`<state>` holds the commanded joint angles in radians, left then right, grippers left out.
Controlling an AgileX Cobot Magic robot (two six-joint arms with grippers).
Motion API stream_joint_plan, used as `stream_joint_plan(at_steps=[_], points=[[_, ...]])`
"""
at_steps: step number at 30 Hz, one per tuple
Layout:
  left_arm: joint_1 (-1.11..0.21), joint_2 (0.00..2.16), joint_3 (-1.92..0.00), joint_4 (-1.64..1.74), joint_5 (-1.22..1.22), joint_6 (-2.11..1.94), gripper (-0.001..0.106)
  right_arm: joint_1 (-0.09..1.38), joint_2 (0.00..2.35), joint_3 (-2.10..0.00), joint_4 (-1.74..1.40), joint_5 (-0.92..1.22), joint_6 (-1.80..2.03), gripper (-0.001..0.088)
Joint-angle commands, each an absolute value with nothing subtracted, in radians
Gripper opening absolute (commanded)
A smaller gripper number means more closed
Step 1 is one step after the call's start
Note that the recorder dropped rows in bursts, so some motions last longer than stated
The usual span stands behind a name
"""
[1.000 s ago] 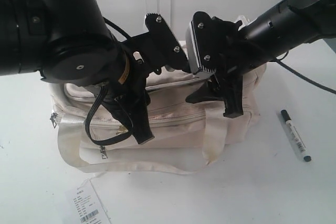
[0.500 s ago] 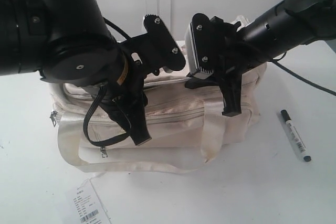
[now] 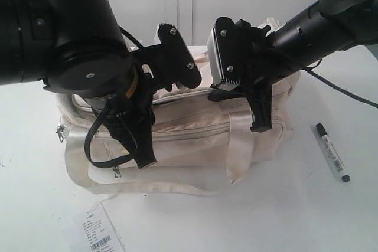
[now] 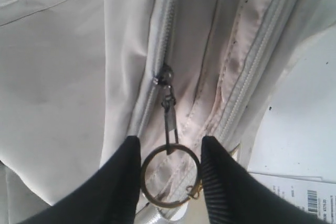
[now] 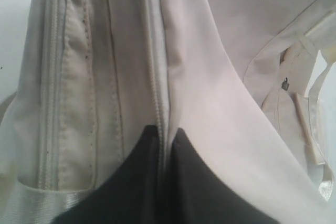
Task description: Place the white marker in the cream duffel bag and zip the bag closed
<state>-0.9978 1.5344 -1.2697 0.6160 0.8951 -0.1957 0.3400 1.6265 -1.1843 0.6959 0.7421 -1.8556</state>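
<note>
- Right hand (image 5: pixel 165 132): its two dark fingers are pressed together, pinching a fold of pale fabric on top of the cream duffel bag (image 3: pixel 195 140), right alongside a line of zip teeth.
- Left hand (image 4: pixel 170 145): fingers spread apart over the top of the bag, with a gold ring (image 4: pixel 157 202) lying between the fingertips. Whether the pads actually touch the ring cannot be told.
- A thin grey zip pull (image 4: pixel 168 114) runs from the ring to the slider (image 4: pixel 165 74), which sits on one zip line of the bag. A second zip line runs beside it.
- In the exterior view both arms hang over the bag, the left arm over its left half and the right arm over its right half.
- White marker (image 3: pixel 332 152): it lies flat on the white worktop (image 3: pixel 283 216) to the right of the bag, outside it and well apart from both hands, with its black cap at the far end.
- One webbing handle (image 3: pixel 239 151) hangs down the bag's front.
- A white paper tag (image 3: pixel 99 232) with a barcode lies on the worktop in front of the bag's left end.
</note>
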Motion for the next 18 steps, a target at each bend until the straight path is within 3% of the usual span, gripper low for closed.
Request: stream_joint_plan(at_steps=[18], points=[[-0.978, 1.534, -1.270, 0.616, 0.977, -0.149, 0.000, 0.338, 1.626, -1.184, 0.669, 0.744, -1.808, 0.0000]])
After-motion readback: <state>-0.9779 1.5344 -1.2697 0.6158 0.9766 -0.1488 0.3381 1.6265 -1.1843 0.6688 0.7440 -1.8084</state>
